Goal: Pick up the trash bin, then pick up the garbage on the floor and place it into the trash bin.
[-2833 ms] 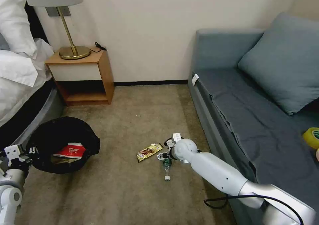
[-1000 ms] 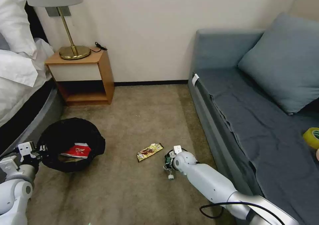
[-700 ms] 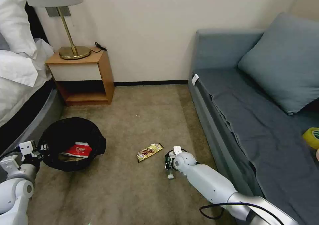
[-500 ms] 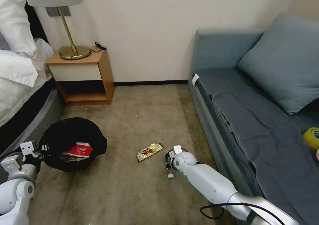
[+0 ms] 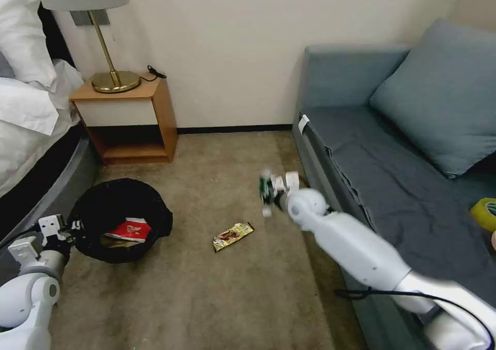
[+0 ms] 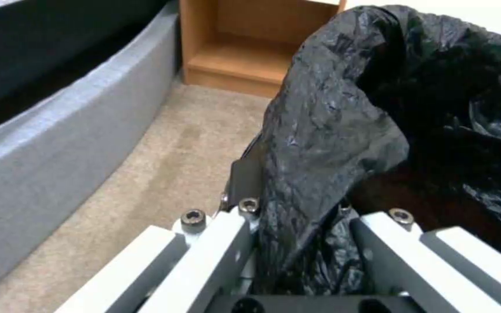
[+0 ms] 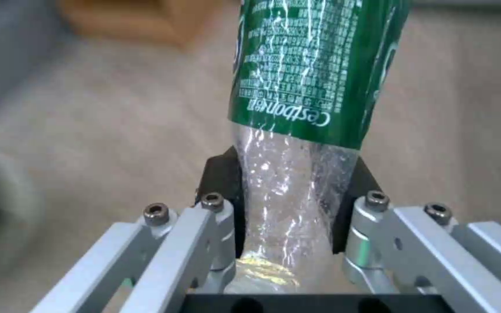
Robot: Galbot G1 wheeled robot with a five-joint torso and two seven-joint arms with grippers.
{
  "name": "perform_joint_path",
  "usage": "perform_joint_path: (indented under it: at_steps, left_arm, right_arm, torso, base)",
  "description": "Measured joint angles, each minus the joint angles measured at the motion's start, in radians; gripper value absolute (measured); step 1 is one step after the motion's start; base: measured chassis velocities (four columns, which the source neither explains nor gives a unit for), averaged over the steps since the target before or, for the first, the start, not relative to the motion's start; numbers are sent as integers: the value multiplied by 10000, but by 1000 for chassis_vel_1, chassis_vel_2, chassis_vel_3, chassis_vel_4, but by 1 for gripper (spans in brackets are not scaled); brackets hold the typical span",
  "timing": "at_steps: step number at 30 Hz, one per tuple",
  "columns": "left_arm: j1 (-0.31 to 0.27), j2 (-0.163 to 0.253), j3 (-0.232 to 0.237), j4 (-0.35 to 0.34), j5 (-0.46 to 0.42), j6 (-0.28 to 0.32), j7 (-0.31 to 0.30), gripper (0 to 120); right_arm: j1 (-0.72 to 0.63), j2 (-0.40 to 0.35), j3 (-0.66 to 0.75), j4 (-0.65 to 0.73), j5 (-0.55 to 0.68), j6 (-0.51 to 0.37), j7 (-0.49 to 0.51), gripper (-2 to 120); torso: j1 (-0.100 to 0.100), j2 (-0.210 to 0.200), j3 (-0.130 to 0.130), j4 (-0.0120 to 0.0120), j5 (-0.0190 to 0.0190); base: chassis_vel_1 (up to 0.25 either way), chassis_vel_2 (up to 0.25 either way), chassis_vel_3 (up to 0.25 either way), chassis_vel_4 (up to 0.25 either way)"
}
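The trash bin (image 5: 121,218), lined with a glossy black bag (image 6: 343,130), stands at the lower left with my left gripper (image 5: 70,231) shut on its rim (image 6: 297,226). A red-and-white packet (image 5: 129,230) lies inside it. My right gripper (image 5: 271,187) is raised above the carpet, shut on a small clear bottle with a green label (image 7: 311,78); the bottle (image 5: 266,189) hangs with its cap downward. A gold-brown snack wrapper (image 5: 233,236) lies flat on the carpet between the bin and the right arm.
A grey sofa (image 5: 392,184) runs along the right, with a yellow tape roll (image 5: 484,214) on its seat. A wooden nightstand (image 5: 129,117) with a brass lamp (image 5: 106,40) stands at the back left beside the bed (image 5: 31,122). Open carpet (image 5: 206,298) lies in front.
My right gripper has lifted the bottle off the carpet, up and away from me. The left arm has moved the bin a little to the right. The wrapper has not moved.
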Motion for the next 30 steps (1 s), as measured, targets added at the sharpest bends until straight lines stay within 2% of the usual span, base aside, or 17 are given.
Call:
perform_joint_path:
  at_steps: [4,6,8,10,12,19,30]
  left_arm:
    - [40,-118,193,-218,-35,81,-63,4]
    - [47,-125,209,-235,-36,87,-64,4]
    - [148,-177,393,-496,-63,165,-91,4]
    - [160,-181,422,-533,-65,177,-105,4]
    - [155,-211,513,-677,-74,235,-157,4]
    - [171,-265,494,-810,-316,302,-196,4]
    - [349,-168,396,-819,-686,281,-150,4]
  right_arm:
    - [938,719,-1206,1152,-349,1131,-268,23]
    - [1013,787,-1321,1198,-373,1222,-298,23]
    - [1766,1706,-2500,1173,-662,2008,-586,23]
    - [1902,1873,-2690,1079,-703,2119,-617,23]
    - [2330,2485,-3394,634,-809,2386,-778,23]
    - [2430,3334,-4578,-243,-1195,2555,-1034,23]
    - [2037,3967,-5198,-972,-1436,2601,-1002,23]
  torso:
    - [0,0,0,6,-2]
    - [0,0,0,7,-2]
    - [0,0,0,9,-3]
    - [0,0,-1,7,-4]
    - [0,0,0,8,-5]
    - [0,0,0,3,-3]
    - [0,0,0,5,-1]
  base:
    - [0,0,0,0]
    - [0,0,0,0]
    - [0,0,0,0]
    - [0,0,0,0]
    - [0,0,0,0]
    - [0,0,0,0]
    - [0,0,0,0]
